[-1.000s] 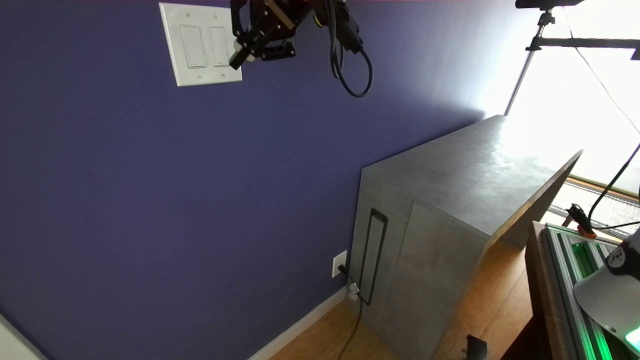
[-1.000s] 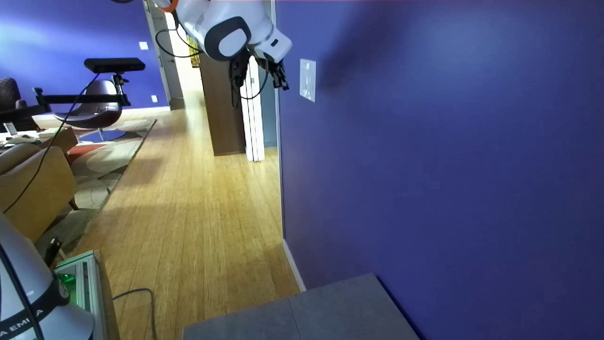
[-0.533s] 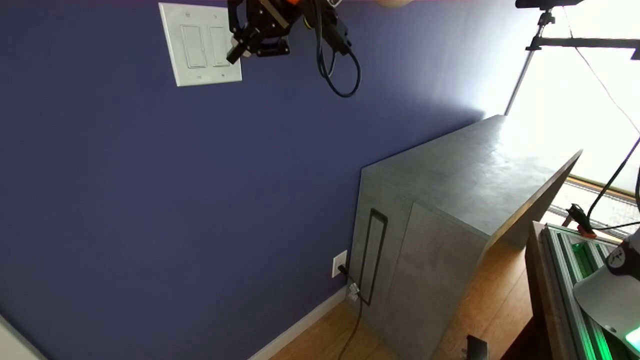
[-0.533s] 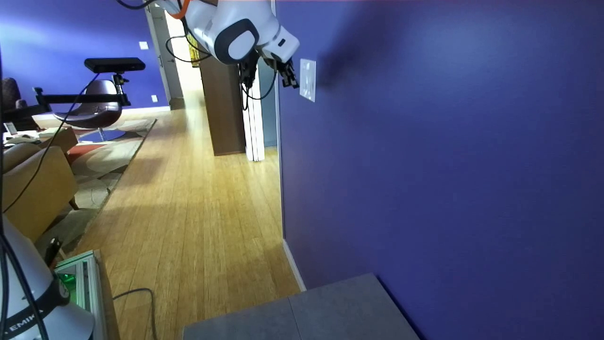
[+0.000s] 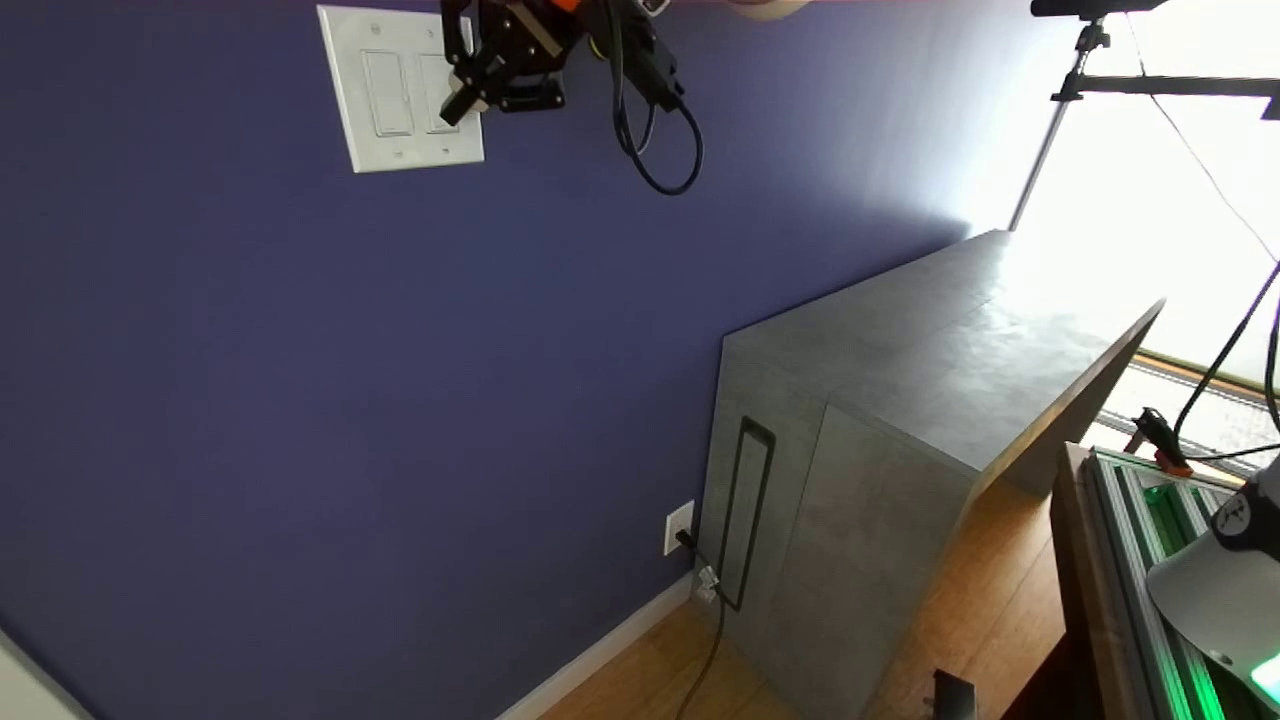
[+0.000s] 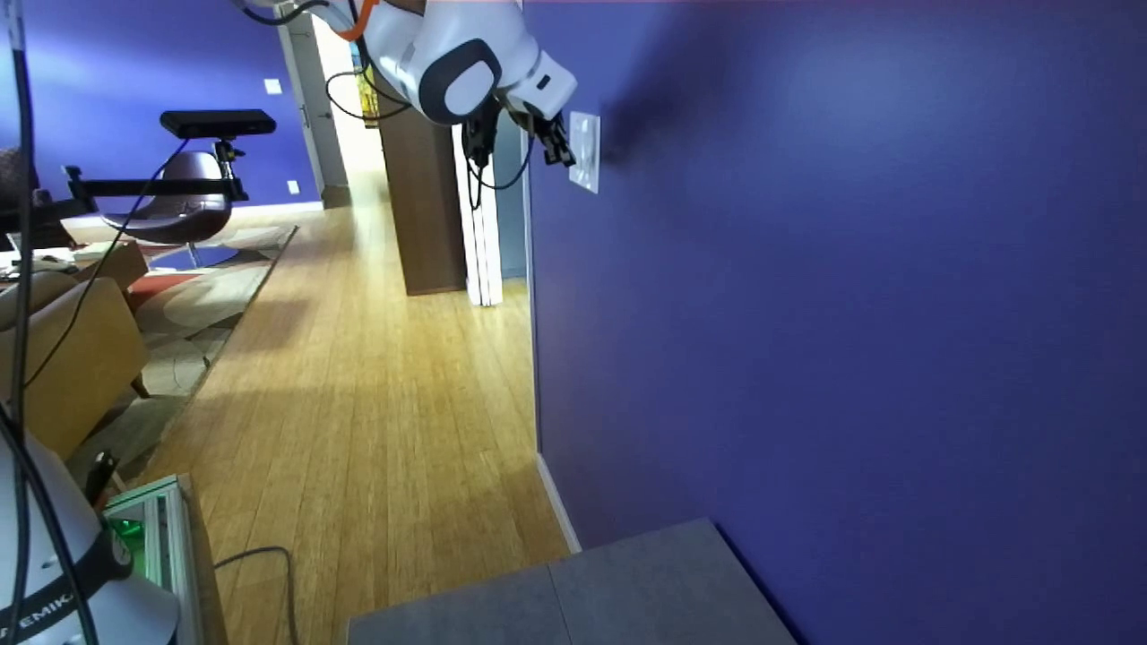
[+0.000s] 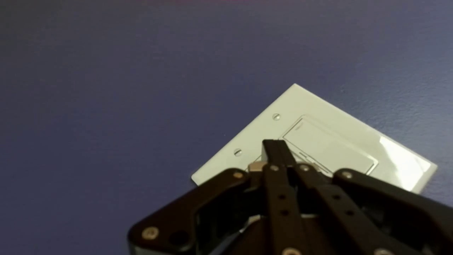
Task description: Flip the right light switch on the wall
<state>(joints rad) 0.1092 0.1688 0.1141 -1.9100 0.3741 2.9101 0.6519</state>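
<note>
On the black band (image 6: 103, 563) around the white arm base (image 6: 130, 609), the capitals EMIK (image 6: 45, 612) can be made out in an exterior view; a round emblem (image 5: 1233, 514) on the base, seen in an exterior view, is too small to read. Metal rails (image 5: 1128, 550) run along a brown table (image 5: 1083, 570) beside that base. The right light switch (image 5: 430, 85) sits in the right half of a white double plate (image 5: 347, 90), mounted on the blue-purple wall (image 5: 300, 400) just beside the matching left-hand paddle (image 5: 388, 93). The claw (image 7: 278, 148) is closed, its fingers together and holding nothing. In an exterior view its tip overlaps the lower part of the right light switch; whether the two touch cannot be told. In the wrist view the claw hides much of one paddle and leaves its neighbour largely in sight, with two slotted screws (image 7: 276, 117) along the plate's edge. Well below the plate, a small socket plate (image 5: 678, 522) takes a black plug (image 5: 685, 538), near the grey cabinet (image 5: 860, 540).
</note>
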